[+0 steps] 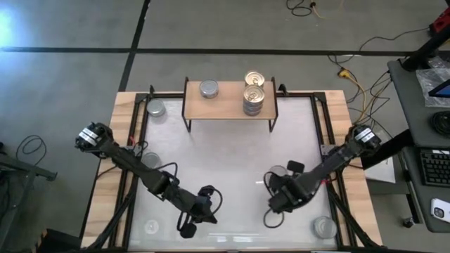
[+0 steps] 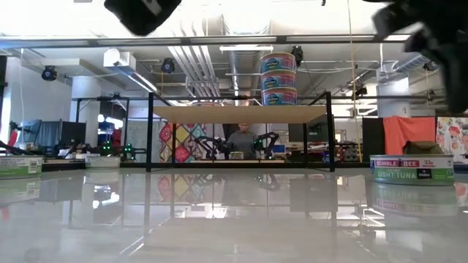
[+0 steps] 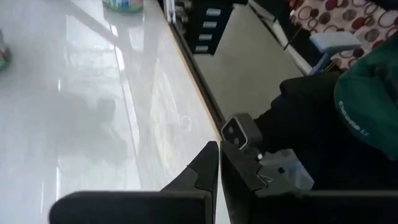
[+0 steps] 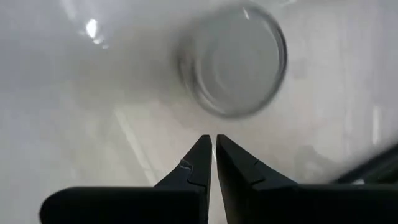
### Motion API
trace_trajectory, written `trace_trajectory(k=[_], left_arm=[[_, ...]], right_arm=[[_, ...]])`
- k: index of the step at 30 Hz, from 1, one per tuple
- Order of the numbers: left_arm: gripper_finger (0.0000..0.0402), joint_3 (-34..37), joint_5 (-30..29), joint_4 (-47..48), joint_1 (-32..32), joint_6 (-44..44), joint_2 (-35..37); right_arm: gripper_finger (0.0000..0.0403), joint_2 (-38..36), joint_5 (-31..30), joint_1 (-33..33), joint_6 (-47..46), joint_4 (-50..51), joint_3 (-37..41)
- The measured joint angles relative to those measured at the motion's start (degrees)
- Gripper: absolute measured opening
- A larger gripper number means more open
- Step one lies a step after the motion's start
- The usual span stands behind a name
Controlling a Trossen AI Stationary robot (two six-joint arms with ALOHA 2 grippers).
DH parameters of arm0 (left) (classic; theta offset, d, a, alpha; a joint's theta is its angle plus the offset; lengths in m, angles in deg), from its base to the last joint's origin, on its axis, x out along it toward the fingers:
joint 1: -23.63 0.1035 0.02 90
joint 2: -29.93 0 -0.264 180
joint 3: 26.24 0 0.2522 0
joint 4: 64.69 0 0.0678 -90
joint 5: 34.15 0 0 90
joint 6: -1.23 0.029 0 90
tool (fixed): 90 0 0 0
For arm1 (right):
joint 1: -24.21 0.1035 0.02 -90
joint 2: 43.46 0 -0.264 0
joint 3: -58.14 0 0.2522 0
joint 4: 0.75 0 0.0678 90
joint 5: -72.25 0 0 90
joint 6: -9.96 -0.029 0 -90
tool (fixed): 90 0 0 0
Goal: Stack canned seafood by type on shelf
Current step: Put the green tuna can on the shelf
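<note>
The shelf [image 1: 228, 105] stands at the table's far side. On its plank sit a silver-topped tin [image 1: 209, 88] and gold-topped tins [image 1: 254, 98], which the low view shows as a stack of three [image 2: 278, 77]. More tins rest flat on the table: one left of the shelf [image 1: 155, 107], one at the middle left [image 1: 150, 226], one at the near right [image 1: 324, 226]. My right gripper [image 4: 213, 144] is shut and hovers near centre-right above a silver-topped tin [image 4: 233, 59], touching nothing. My left gripper [image 3: 219, 155] is shut, raised near the table's near edge.
A black metal frame [image 1: 140, 119] borders the glossy white tabletop inside the wood edge [image 1: 105, 176]. In the low view, tins stand at far left [image 2: 18, 166] and right [image 2: 412, 168]. A person in a green garment [image 3: 373, 93] sits beyond the near edge.
</note>
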Motion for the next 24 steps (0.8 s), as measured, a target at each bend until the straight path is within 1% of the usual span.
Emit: trace_trajectory(k=[3, 6, 9, 12, 15, 18, 21, 24], left_arm=[[0.0001, 0.0, 0.15, -2.16, -0.49, -1.9, -2.7], [0.0001, -0.14, 3.32, -3.55, -1.12, -3.78, -5.86], [0.0001, -0.04, 7.81, -5.86, -1.36, -6.09, -8.05], [0.0001, -0.04, 10.71, -9.63, -1.21, -6.2, -9.21], [0.0001, 0.22, 13.36, -12.84, -0.78, -6.31, -10.49], [0.0001, 0.93, 14.82, -13.8, 0.32, -6.3, -10.81], [0.0001, 1.58, 14.21, -14.89, 1.48, -4.45, -10.68], [0.0001, 2.76, 11.14, -14.76, 2.39, -1.49, -9.82]], right_arm=[[0.0018, -1.26, 0.18, 1.25, -2.79, -0.49, 4.57], [0.0018, -2.32, 0.91, 1.3, -2.66, -1.2, 9.9], [0.0018, -2.94, -0.98, 1.28, 1.99, -5.64, 14.97], [0.0018, -2.92, -1.28, 0.69, 8.59, -12.18, 19.36], [0.0018, -2.9, -1.49, -0.56, 11.53, -17.31, 20.79], [0.0018, -2.9, -2.55, -1.62, 14.35, -22.42, 20.59], [0.0018, -2.9, -5.56, -2.52, 18.83, -29.76, 20.26], [0.0018, -2.9, -10.35, -3.91, 24.48, -37.08, 20.6]])
